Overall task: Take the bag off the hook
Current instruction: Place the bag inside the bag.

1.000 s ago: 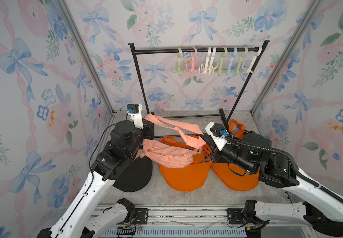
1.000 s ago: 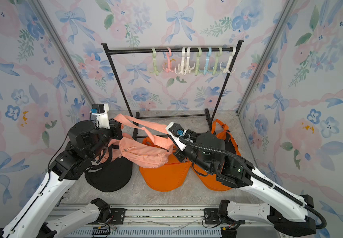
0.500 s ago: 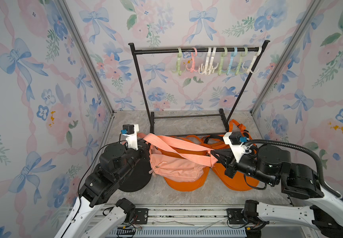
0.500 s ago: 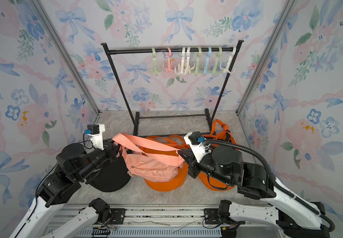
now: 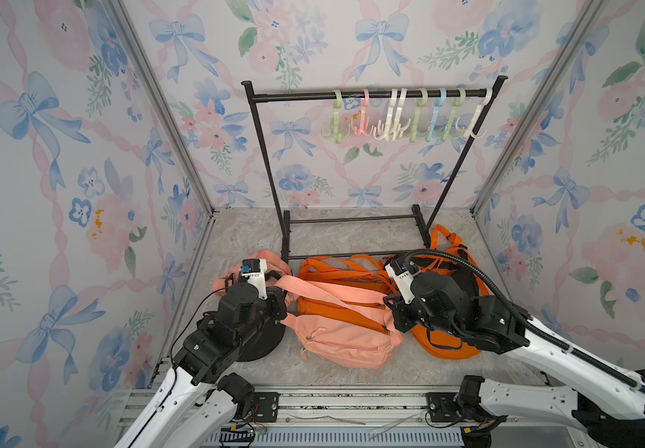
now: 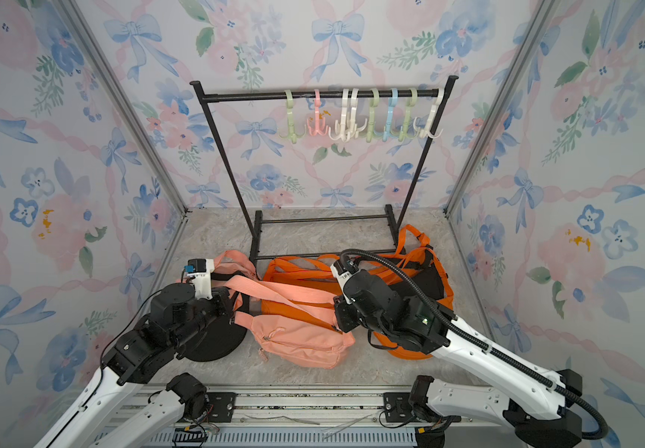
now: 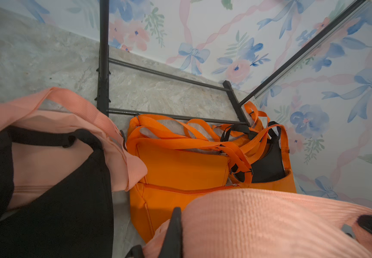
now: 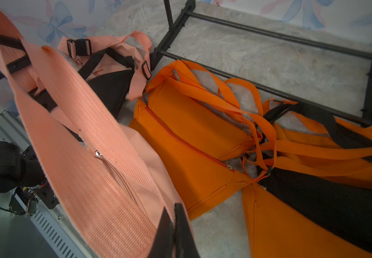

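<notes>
Left gripper [image 7: 267, 214] is closed on the wide pink strap [image 5: 313, 291], with the webbing pinched flat between its fingers. Right gripper [image 8: 173, 227] is closed on the same strap further along, its jaws pressed together on the webbing close to the bag body. Between the two grippers the strap runs taut above the pink bag [image 5: 346, 341]. The pink bag hangs in the air in front of the base of the rack [image 5: 270, 170], well below the plastic hooks [image 5: 410, 116] on the rack's top rail. One orange bag [image 5: 325, 306] lies between the pink bag and the rack base. A second orange bag [image 5: 445, 347] lies beside the rack's foot under the right arm. A black bag [image 5: 259, 345] lies in front of the rack under the left arm.
</notes>
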`<state>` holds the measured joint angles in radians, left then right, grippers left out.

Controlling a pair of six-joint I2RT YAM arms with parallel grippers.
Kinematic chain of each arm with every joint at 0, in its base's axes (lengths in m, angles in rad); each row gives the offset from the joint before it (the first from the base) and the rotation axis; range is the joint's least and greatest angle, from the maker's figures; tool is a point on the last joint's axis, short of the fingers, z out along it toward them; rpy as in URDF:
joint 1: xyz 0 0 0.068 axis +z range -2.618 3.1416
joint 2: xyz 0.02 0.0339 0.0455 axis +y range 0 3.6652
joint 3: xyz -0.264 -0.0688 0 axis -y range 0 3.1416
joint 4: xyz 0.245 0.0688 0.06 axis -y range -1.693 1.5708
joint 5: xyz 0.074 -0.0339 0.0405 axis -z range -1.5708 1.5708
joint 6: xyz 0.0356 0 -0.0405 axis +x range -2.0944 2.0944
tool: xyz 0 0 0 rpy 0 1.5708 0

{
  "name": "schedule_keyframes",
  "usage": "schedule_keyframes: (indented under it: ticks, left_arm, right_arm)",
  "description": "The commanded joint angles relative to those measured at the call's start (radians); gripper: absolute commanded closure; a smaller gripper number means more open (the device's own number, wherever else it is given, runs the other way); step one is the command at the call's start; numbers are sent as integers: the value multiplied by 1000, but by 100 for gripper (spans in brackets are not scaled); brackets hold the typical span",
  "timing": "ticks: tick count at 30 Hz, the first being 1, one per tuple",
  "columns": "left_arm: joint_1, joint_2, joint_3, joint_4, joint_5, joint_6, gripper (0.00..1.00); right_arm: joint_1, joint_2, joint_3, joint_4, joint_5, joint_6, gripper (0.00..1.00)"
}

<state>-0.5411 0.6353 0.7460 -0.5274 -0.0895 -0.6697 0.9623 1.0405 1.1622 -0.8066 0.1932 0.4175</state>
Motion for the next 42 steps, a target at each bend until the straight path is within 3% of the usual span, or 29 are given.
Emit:
schedule_keyframes:
  ticks: [1, 6, 15, 22, 35, 42]
  left_arm:
    - [38, 29, -90, -28, -220, -98, 100]
    - [40, 89, -172, 54, -221, -109, 100]
    - [39, 238, -234, 118, -215, -142, 100]
    - [39, 361, -232, 182, -210, -138, 100]
    - [46, 645, -154, 322, -206, -116, 100]
    - [97, 808, -31, 359, -193, -47, 100]
  right_arm:
    - [-148, -42, -73, -94, -43, 45, 100]
    - [-257, 33, -149, -38, -105, 38, 100]
    - [-258, 270, -293, 140, -187, 37, 100]
    - [-287, 461, -315, 266, -212, 17, 100]
    - [-414, 609, -290, 431, -242, -8, 100]
    - [-487, 705, -208, 493, -273, -28, 100]
